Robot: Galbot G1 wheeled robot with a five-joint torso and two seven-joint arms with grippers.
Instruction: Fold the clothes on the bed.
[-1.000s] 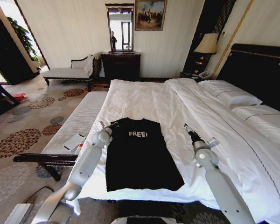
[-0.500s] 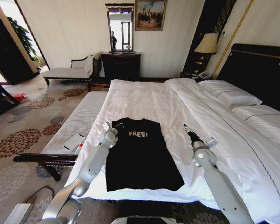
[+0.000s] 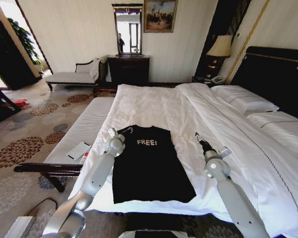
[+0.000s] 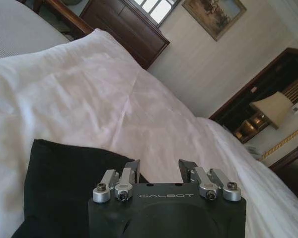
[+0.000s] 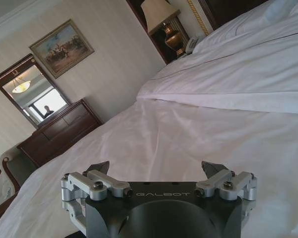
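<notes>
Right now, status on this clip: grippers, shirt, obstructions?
Left gripper open at the T-shirt's far left corner. Right gripper open over bare duvet, right of shirt. Shirt flat, sleeves folded in. Nothing in the way.

"FREE!" on T-shirt (image 3: 149, 163); "GALBOT" on left tool (image 4: 159, 171), right tool (image 5: 156, 171).

black t-shirt (image 3: 150, 166) with white lettering, white bed (image 3: 154, 106), floral-patterned carpet (image 3: 20, 144)

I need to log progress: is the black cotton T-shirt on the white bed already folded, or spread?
Partly folded: black cotton T-shirt lies flat as a sleeveless rectangle, lettering up.
</notes>
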